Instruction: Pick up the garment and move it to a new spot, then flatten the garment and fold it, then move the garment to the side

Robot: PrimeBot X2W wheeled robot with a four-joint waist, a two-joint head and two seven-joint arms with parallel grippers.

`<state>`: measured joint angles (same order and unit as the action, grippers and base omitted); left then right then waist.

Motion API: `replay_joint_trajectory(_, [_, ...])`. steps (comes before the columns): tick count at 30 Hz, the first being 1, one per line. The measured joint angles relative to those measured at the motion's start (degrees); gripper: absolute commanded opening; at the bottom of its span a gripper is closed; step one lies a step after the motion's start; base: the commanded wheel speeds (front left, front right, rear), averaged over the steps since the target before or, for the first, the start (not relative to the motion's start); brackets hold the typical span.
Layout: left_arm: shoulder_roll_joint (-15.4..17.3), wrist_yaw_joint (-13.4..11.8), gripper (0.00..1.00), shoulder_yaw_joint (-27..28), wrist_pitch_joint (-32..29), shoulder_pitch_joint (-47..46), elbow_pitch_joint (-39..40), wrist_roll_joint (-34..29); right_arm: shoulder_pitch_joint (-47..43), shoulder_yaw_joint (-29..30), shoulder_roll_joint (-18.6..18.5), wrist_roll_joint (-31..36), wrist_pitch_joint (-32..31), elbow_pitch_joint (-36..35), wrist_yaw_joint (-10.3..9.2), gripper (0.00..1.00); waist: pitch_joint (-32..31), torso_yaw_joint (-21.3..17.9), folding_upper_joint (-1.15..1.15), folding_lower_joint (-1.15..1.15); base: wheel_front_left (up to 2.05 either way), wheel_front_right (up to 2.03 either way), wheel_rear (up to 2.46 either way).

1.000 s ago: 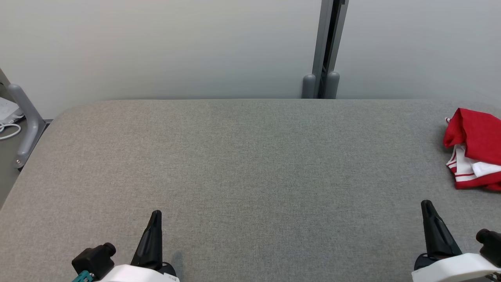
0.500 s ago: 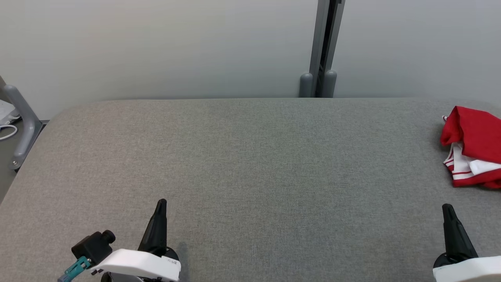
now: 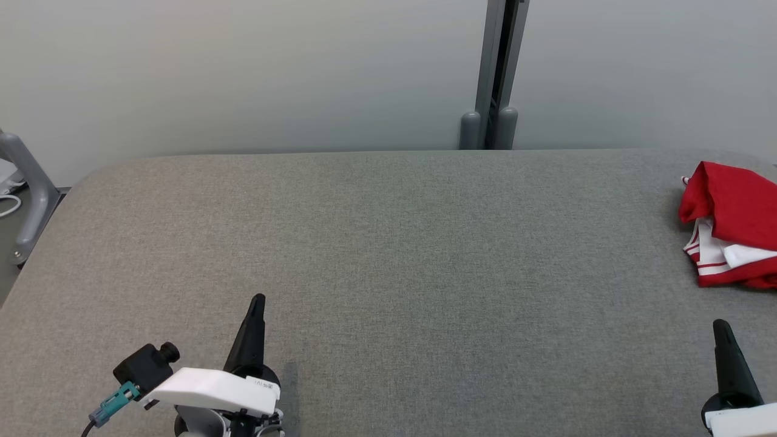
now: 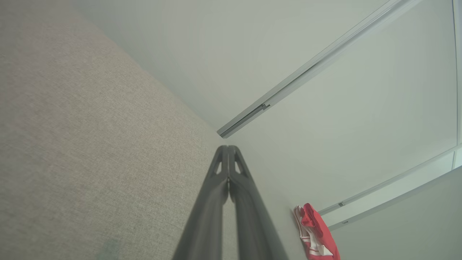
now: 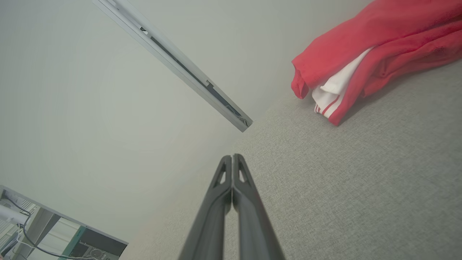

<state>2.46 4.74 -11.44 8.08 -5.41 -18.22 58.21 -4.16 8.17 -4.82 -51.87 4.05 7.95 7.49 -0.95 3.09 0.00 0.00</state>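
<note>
Garment [image 3: 731,233], red with white striped trim, lies bunched at the right edge of the head view, on the far right part of the grey table [image 3: 388,255], and the frame cuts it off. Both grippers are apart from it.

The left gripper [image 3: 257,300] rises from the lower left of that view, its dark fingers pressed together into one point and holding nothing. A white forearm shell [image 3: 212,391] sits below it, with a black camera block [image 3: 145,367] and a teal plug [image 3: 115,405] to its left. The right gripper [image 3: 721,325] stands at the lower right corner, its jaws likewise closed on nothing, just below the garment in the frame.

In the left wrist view the two fingers [image 4: 216,202] meet tip to tip at the middle of the frame. The garment shows small at the lower right, well apart from them. In the right wrist view the fingers meet tip to tip at lower centre. The garment lies in the upper right corner, a white layer with red stripes poking out between red folds, clear of the fingertips.

A pale wall [image 3: 243,73] runs across the top of the head view, split by a grey post [image 3: 495,60] right of centre. A grey curved bar [image 3: 27,182] shows at the left edge, beside the table's rounded corner.
</note>
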Motion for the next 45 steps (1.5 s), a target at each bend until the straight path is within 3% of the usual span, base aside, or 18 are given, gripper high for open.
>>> replay_joint_trajectory(45, [0.1,1.7,0.00,-3.4,-5.1,-7.9,-3.8,25.3,-3.4,9.8,1.1,-28.7,-8.1,-5.2,-0.01,0.00,0.6,-1.7,0.00,0.00,0.00,0.00,0.00])
